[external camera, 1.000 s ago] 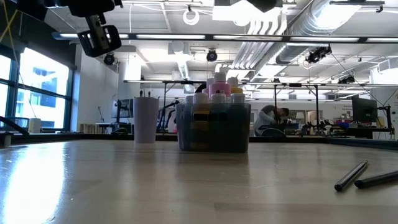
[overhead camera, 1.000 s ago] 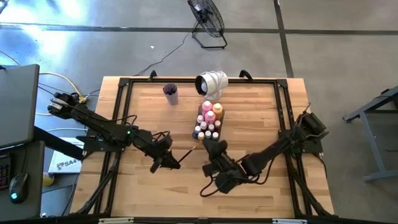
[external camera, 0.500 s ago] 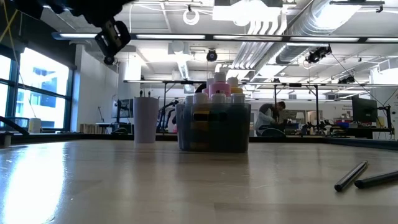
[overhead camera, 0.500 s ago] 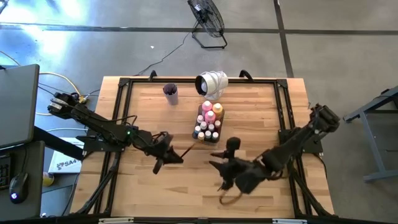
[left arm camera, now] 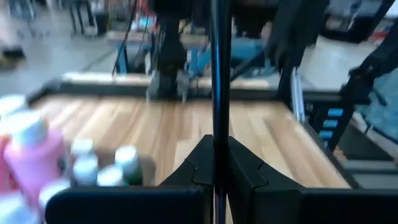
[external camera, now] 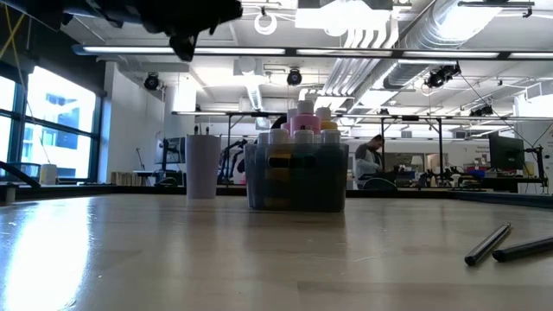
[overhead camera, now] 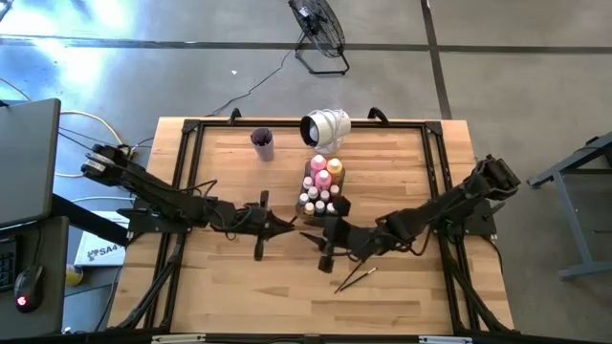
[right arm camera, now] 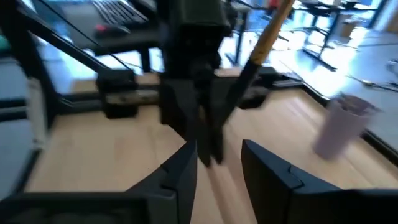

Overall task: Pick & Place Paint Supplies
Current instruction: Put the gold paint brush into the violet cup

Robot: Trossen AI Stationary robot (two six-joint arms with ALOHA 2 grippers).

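Note:
My left gripper hangs above the table's middle, shut on a thin paintbrush whose wooden end points up. My right gripper faces it from the right. It is open, with its fingers on either side of the left gripper's fingertips. I cannot tell whether they touch the brush. Pink, orange and white-capped paint bottles stand in the grey tray. Two more brushes lie flat on the table. My left gripper pinches the brush's dark shaft between its two fingers. The fingers reach in level from the table's left side and lie across the brush. The brush is lifted clear of the table and stands nearly upright, leaning a little.
A lilac cup stands at the far left of the tray. A white round fan-like object sits at the table's far edge. The two loose brushes lie toward the near right, and bare wood lies at the near left.
My left gripper has rolled its wrist, and the brush has turned from slanting low over the table to nearly upright. My right gripper has drawn back toward the table's right and risen. It has then rolled and swung in toward my left gripper's fingertips.

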